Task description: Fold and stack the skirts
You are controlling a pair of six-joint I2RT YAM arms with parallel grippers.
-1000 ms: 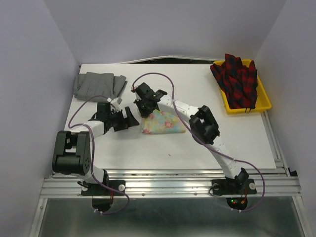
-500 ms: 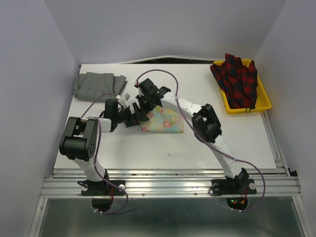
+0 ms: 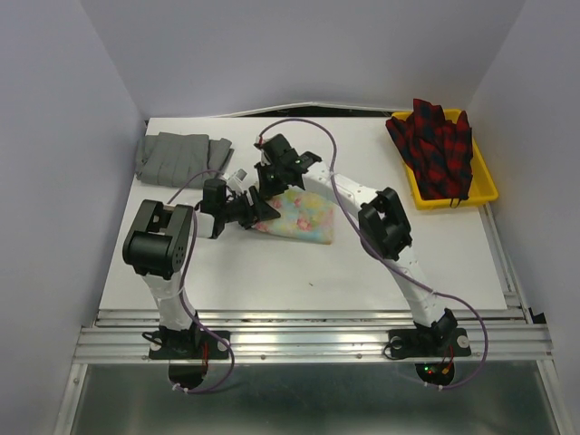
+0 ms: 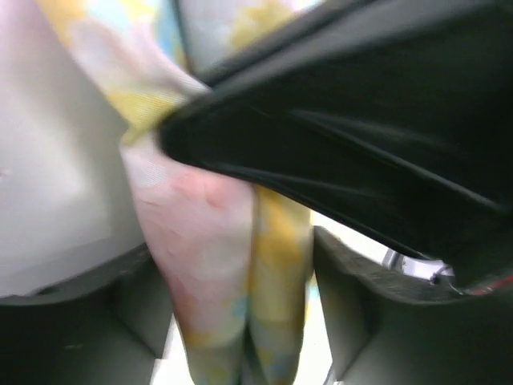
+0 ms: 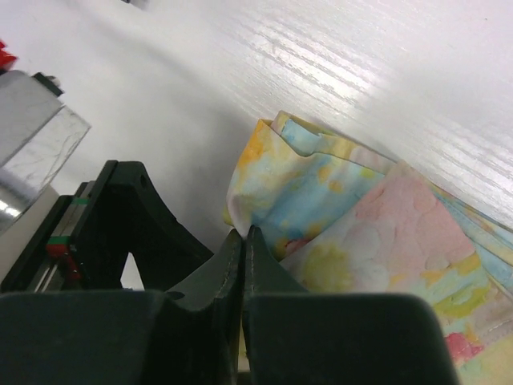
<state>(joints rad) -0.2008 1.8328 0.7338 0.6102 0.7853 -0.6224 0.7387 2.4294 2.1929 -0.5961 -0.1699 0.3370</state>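
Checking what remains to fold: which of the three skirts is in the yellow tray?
The red-and-dark plaid skirt, at the far right; the grey skirt and the floral skirt are outside the yellow tray.

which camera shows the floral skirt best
Top external: nearly the whole folded floral skirt shows there, with its outline and pattern. Left wrist gives only a blurred close-up strip of it; right wrist shows one corner and its layered edges.
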